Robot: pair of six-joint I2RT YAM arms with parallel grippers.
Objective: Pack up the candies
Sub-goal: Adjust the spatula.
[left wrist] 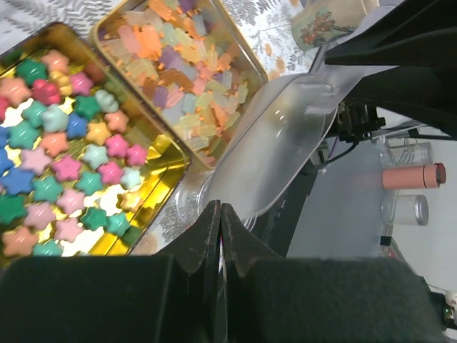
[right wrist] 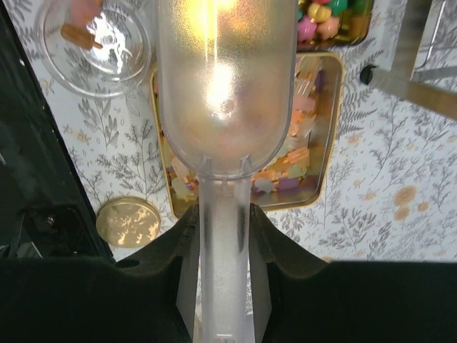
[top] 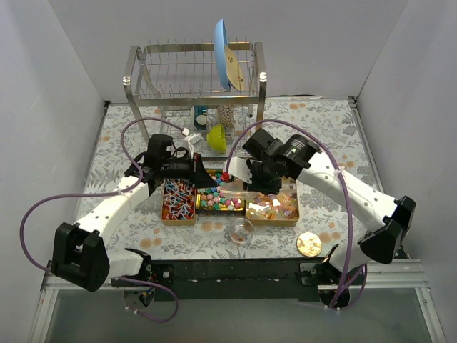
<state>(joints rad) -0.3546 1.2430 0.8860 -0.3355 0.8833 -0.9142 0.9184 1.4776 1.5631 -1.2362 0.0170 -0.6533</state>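
Three gold tins hold the candies: small lollipops with white sticks on the left, multicoloured stars (top: 216,202) (left wrist: 64,164) in the middle, and pale orange-yellow translucent pieces (top: 273,209) (left wrist: 178,78) (right wrist: 308,136) on the right. My right gripper (top: 251,187) (right wrist: 223,214) is shut on the handle of a clear plastic scoop (right wrist: 223,86) (left wrist: 278,143), held above the right tin, and the bowl looks empty. My left gripper (top: 211,174) (left wrist: 221,207) is shut at the far end of the middle tin. Only a thin pale sliver shows between its jaws.
A clear round jar (top: 240,231) (right wrist: 96,39) with a couple of candies stands in front of the tins. A round gold lid (top: 309,244) (right wrist: 128,221) lies to its right. A dish rack (top: 193,78) with a blue plate (top: 223,53) stands at the back, with a green cup (top: 217,137) under it.
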